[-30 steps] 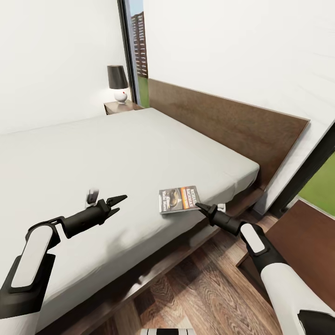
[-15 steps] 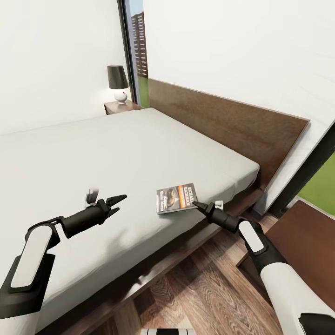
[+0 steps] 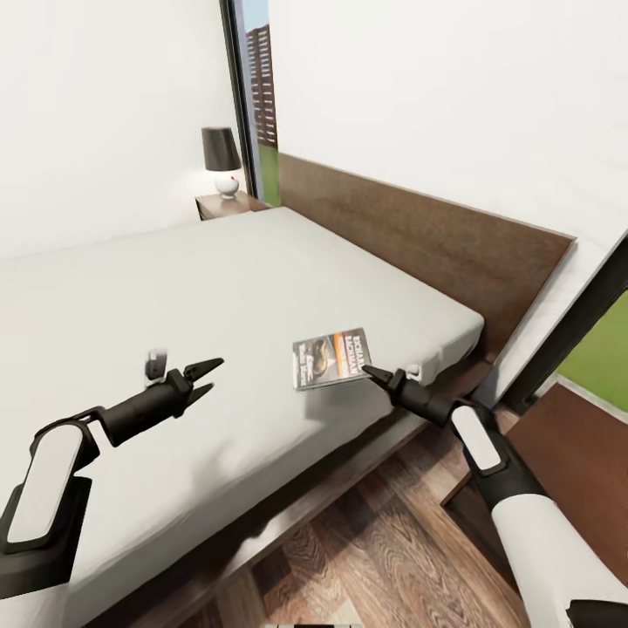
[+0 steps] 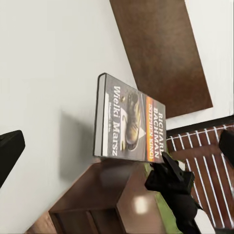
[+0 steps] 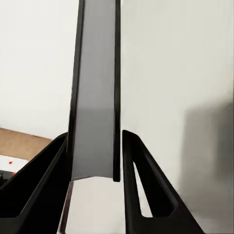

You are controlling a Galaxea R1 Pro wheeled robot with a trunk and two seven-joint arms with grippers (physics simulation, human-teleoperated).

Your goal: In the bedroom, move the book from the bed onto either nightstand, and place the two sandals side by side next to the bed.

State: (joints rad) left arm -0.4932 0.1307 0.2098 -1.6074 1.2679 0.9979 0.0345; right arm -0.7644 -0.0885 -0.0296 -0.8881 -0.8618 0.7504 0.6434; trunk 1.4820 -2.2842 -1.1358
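Note:
The book point(image 3: 330, 358), dark with an orange picture, hangs tilted just above the near corner of the bed point(image 3: 174, 279). My right gripper point(image 3: 368, 372) is shut on its lower right edge. In the right wrist view the book's thin edge point(image 5: 95, 97) runs between the two fingers point(image 5: 139, 170). My left gripper point(image 3: 214, 375) hovers open over the mattress, a forearm's length left of the book. The left wrist view shows the book's cover point(image 4: 129, 119) and the right gripper point(image 4: 168, 170) at its corner. One nightstand point(image 3: 228, 205) stands at the bed's far side, another point(image 3: 567, 436) at my right. The sandals are out of view.
A black-shaded lamp point(image 3: 220, 157) sits on the far nightstand. The dark headboard point(image 3: 419, 235) runs along the white wall. A dark-framed window point(image 3: 593, 323) is beside the near nightstand. Wood-plank floor point(image 3: 375, 541) lies between me and the bed frame.
The right gripper has closed on the book's edge and raised it off the mattress, tilting it. The left arm has drifted slightly left. The head view shifted a little.

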